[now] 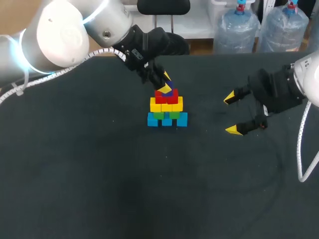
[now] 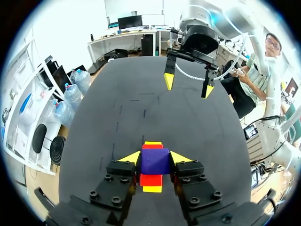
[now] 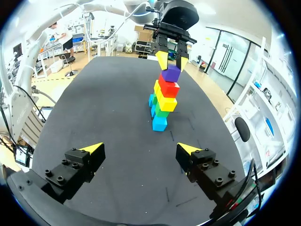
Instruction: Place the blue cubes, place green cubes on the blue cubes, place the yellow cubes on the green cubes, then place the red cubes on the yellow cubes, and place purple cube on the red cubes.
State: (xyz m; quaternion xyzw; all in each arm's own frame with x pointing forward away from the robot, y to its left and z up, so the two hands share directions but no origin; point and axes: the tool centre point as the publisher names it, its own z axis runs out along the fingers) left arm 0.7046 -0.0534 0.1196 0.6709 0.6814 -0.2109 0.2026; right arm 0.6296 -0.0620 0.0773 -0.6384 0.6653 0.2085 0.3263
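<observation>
A small pyramid of cubes stands mid-table: blue cubes [image 1: 167,120] at the base, green cubes [image 1: 165,115], then yellow cubes [image 1: 166,105], then red cubes [image 1: 166,97]. On its very top is the purple cube [image 1: 169,91], with my left gripper [image 1: 163,82] shut on it from above. In the left wrist view the purple cube [image 2: 155,162] fills the gap between the fingers, red [image 2: 150,179] and yellow [image 2: 151,189] showing under it. The right wrist view shows the purple cube [image 3: 170,73] sitting slightly turned on the red cubes [image 3: 168,87]. My right gripper [image 1: 232,113] hangs open to the stack's right, holding nothing.
The black table [image 1: 99,174] carries nothing besides the stack. My right gripper [image 2: 188,84] stands well apart from the pyramid, fingers wide. The left arm comes in from the back left over the stack.
</observation>
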